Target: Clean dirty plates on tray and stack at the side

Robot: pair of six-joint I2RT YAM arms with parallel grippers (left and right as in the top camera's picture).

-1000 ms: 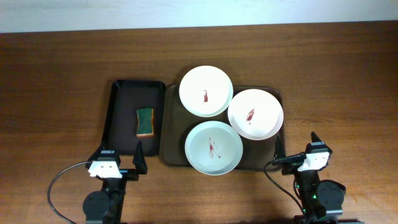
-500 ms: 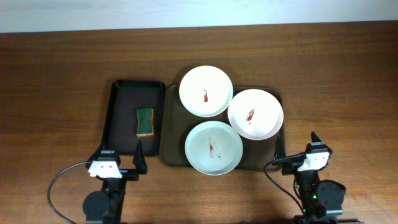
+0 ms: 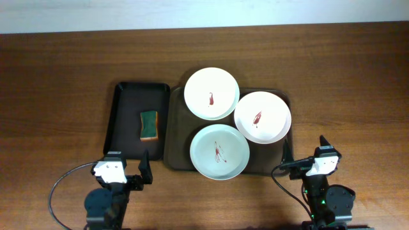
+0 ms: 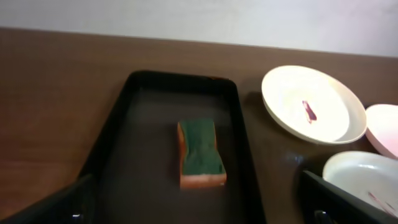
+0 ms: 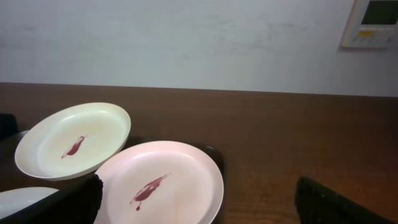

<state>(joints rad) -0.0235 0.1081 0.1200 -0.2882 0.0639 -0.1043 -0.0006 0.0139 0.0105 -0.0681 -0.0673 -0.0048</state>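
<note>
We counted three plates in all. Two were white, the far white plate and the right white plate, and one was pale green, the mint plate. Each carried one red smear, so we tallied three smears. There were two trays: one brown tray and one black tray. We found one sponge, a single green-topped block. Two end effectors showed, the left end effector and the right end effector, each with two fingers, four fingers altogether. One tabletop carried it all.
</note>
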